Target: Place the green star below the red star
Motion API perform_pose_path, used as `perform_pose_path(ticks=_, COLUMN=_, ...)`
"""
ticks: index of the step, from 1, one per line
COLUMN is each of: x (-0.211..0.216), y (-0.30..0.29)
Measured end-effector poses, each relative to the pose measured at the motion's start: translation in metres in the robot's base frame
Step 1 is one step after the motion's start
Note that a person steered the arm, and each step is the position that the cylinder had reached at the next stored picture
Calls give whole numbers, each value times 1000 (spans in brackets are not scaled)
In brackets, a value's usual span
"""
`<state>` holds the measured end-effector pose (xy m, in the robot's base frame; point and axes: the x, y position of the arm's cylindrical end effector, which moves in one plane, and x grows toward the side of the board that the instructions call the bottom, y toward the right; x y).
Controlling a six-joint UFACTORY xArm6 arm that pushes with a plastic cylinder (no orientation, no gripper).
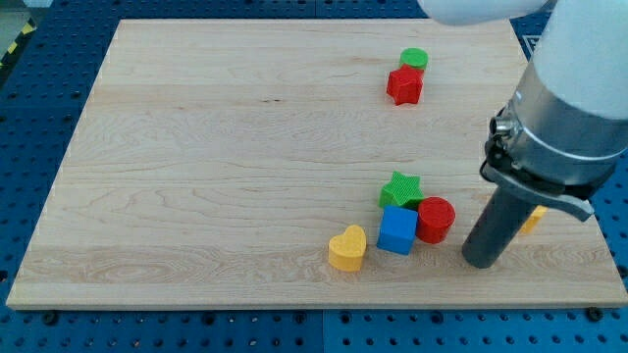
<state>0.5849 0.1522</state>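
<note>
The green star [400, 187] lies right of the board's centre, toward the view's bottom, touching the blue cube [397, 231] below it and the red cylinder [436, 219] at its lower right. The red star [404, 85] lies near the view's top, touching a green cylinder [414, 60] just above it. My tip [483, 262] rests on the board right of the red cylinder, a short gap away, well to the lower right of the green star.
A yellow heart [347, 248] lies lower left of the blue cube. A yellow block [533, 218] peeks out behind the rod at the right. The arm's grey body [569, 108] covers the board's right edge.
</note>
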Motion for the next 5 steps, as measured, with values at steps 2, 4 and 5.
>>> perform_pose_path(ticks=2, x=-35, y=-60)
perform_pose_path(ticks=4, x=-127, y=-83)
perform_pose_path(ticks=5, x=-139, y=-83)
